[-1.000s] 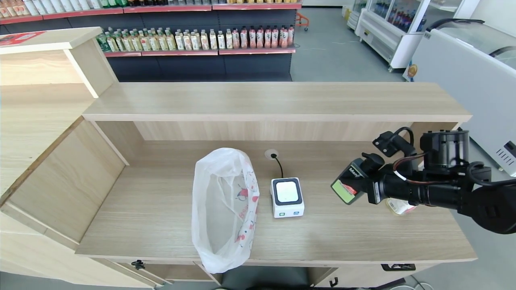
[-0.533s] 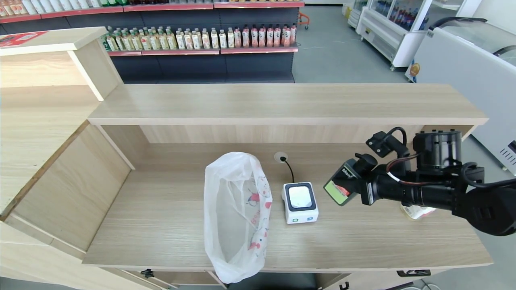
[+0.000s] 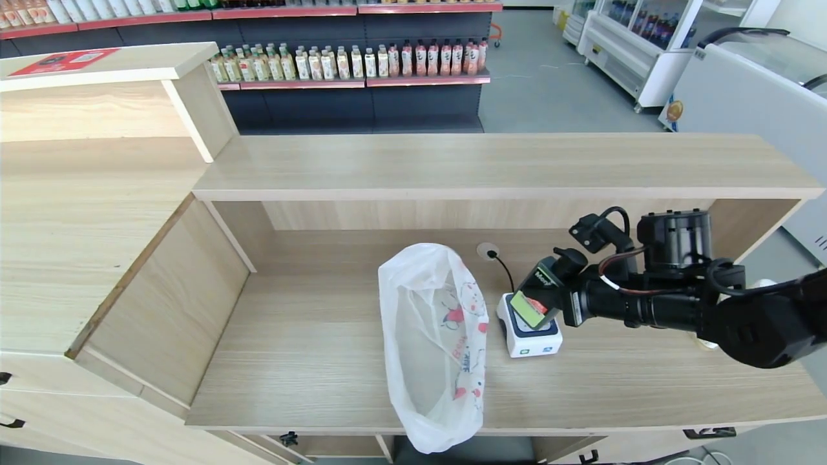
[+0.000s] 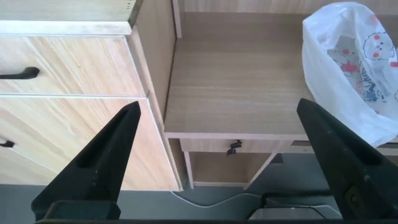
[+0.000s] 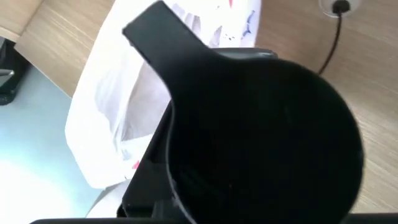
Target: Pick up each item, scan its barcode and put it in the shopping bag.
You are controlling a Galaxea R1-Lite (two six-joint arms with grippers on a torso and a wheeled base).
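My right gripper (image 3: 550, 292) is shut on a black can (image 3: 535, 298) with a green and red label, held tilted just above the white barcode scanner (image 3: 533, 338). In the right wrist view the black can (image 5: 261, 137) blocks most of the picture, with the shopping bag (image 5: 118, 112) beyond it. The white shopping bag (image 3: 439, 336) stands with its mouth up on the counter (image 3: 310, 349), directly left of the scanner. My left gripper (image 4: 217, 168) is open and holds nothing, high in front of the counter's front edge (image 4: 236, 134), with the bag (image 4: 354, 68) off to one side.
The scanner's black cable runs to a grommet (image 3: 488, 250) at the back of the counter. A raised shelf (image 3: 491, 161) spans the rear and a side panel (image 3: 161, 303) closes the left. Drawers with black handles (image 4: 18, 73) sit beside the left gripper.
The head camera has shifted, sliding the whole scene rightwards in the picture. My right gripper has carried the black can left, from beside the scanner to above it.
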